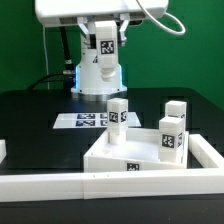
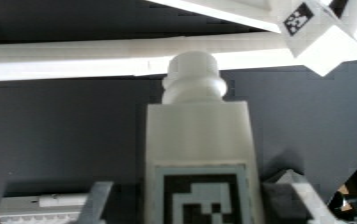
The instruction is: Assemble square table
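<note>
The arm [image 1: 97, 55] stands at the far side of the black tabletop [image 1: 30, 120], its white base upright. In the exterior view the hand is at the top, holding a white tagged leg. In the wrist view the hand's [image 2: 189, 195] grey fingertips [image 2: 86, 195] sit on either side of a white tagged leg [image 2: 200, 150], gripping it; the leg's rounded peg points away from the camera toward a white bar.

The square slab [image 1: 125, 155] lies near the front, with a raised rim and a tag on its front edge. One leg [image 1: 118, 113] stands upright at its far edge; two more legs [image 1: 172, 132] stand at the exterior view's right. The marker board [image 1: 88, 121] lies flat behind the slab. Long white border bars [image 1: 60, 187] run along the front. A green wall forms the background.
</note>
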`<state>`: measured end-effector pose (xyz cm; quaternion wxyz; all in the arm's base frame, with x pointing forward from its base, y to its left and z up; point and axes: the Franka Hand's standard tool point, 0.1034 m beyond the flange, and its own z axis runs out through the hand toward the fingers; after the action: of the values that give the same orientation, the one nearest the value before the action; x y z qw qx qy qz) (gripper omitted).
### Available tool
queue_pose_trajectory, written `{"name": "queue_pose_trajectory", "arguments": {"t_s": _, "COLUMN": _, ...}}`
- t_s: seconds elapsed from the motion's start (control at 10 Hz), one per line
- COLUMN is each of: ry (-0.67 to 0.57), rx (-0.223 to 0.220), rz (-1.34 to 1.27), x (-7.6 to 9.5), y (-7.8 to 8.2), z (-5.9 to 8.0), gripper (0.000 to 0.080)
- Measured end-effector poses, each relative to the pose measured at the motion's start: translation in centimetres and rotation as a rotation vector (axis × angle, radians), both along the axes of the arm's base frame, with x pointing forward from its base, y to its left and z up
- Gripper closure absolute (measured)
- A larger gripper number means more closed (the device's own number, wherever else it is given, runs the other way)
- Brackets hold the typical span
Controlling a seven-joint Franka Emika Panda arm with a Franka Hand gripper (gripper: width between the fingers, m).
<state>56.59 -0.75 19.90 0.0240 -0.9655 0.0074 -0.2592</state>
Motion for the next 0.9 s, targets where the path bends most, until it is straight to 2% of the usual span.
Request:
{"name": "queue_pose_trajectory", "arguments": {"t_s": 0.2, "ry": -0.005, "rx": -0.015, "rz": 0.026, "x": 0.8, "y": 0.5, "z": -0.2, "gripper": 0.0511}}
{"name": "queue_pose_trajectory", "arguments": {"t_s": 0.3, "ry": -0.02, "rx": -0.062, "rz": 0.045, "x": 1.2, "y": -0.4, "z": -1.1, "gripper": 0.0511}}
{"name": "queue_pose_trajectory", "arguments": {"t_s": 0.4, "ry": -0.02, "rx": -0.082, "rz": 0.041, "x": 1.4, "y": -0.9, "z": -2.1, "gripper": 0.0511}}
{"name": "queue_pose_trajectory", "arguments": {"t_s": 0.5, "ry": -0.022, "rx": -0.098, "rz": 0.052, "x": 1.5, "y": -1.2, "z": -2.4, "gripper": 0.0511}}
{"name": "queue_pose_trajectory", "arguments": {"t_s": 0.9, "ry": -0.02, "rx": -0.097, "rz": 0.049, "x": 1.5, "y": -1.1, "z": -2.5, "gripper": 0.0511}}
